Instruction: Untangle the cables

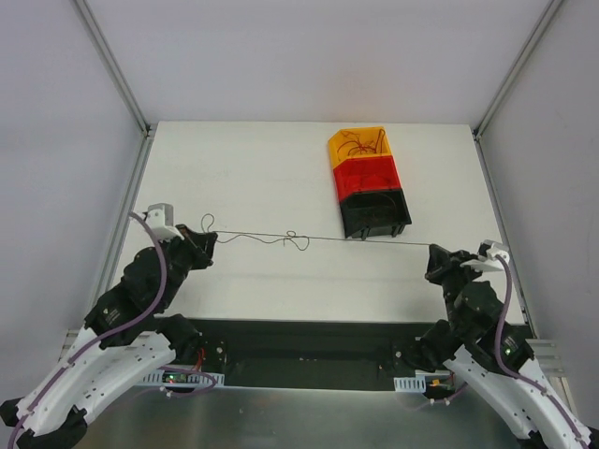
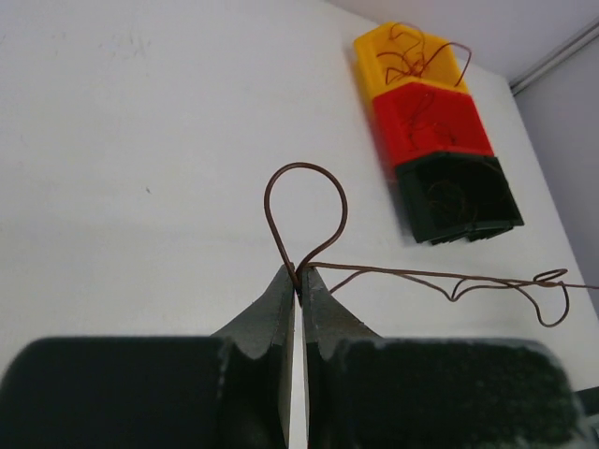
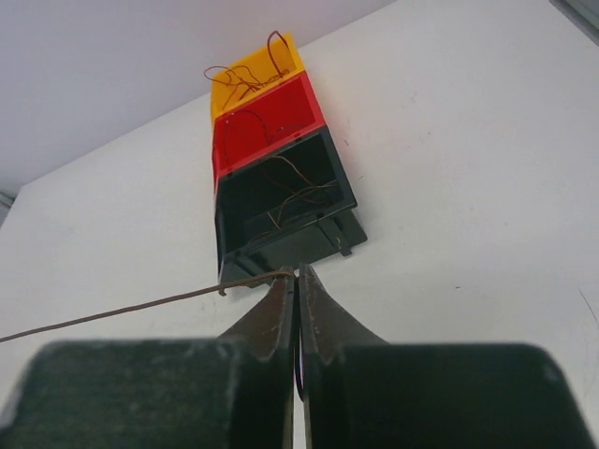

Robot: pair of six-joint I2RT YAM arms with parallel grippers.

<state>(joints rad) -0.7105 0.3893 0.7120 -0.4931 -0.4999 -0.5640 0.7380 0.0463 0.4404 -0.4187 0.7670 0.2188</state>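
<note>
Cable (image 1: 374, 240) pinched taut between left tool (image 2: 299, 281) and right tool (image 3: 298, 276); left wrist shows its loop (image 2: 304, 166).

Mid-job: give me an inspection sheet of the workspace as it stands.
Surface: white table.
Job's things: thin brown wire stretched from left gripper to right gripper, tangle left of its middle, loop at the left end; more wires in the yellow bin, red bin, black bin.
Clutter: nothing seen.
Grippers: both with jaws shut on the wire's ends.
Cables: purple arm cables along both arms, apart from the wire.
Surroundings: white walls, metal frame posts.
</note>
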